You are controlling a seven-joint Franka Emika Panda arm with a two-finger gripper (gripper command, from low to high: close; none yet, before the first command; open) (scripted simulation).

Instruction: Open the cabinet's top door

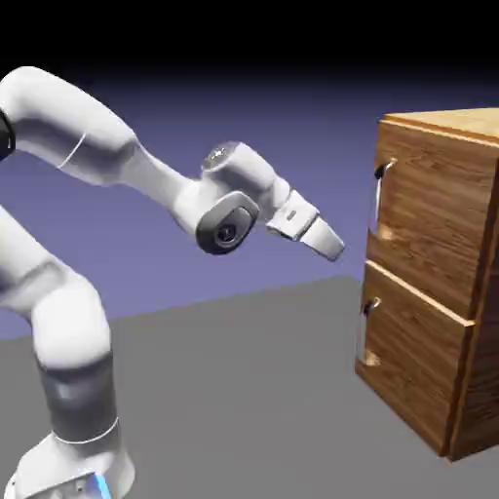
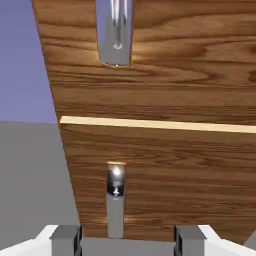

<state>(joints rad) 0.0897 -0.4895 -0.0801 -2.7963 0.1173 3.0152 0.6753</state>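
My gripper (image 1: 334, 246) hangs in the middle of the exterior view, pointed right and a little down toward the cabinet (image 1: 443, 283), which fills the right edge of that frame. There is clear air between us; I touch nothing. The fingers (image 2: 66, 239) stand well apart with nothing between them, wide enough, I judge, to take a slim bar.

The top door (image 1: 429, 219) sits shut, flush with the panel below it. Its handle (image 1: 378, 200) runs along the door's left edge in the exterior view; in the hand view it (image 2: 115, 32) shows at the top centre, while the lower handle (image 2: 115, 200) lies between my fingertips at the bottom. So I am aimed low, and I judge I must lift before closing in.
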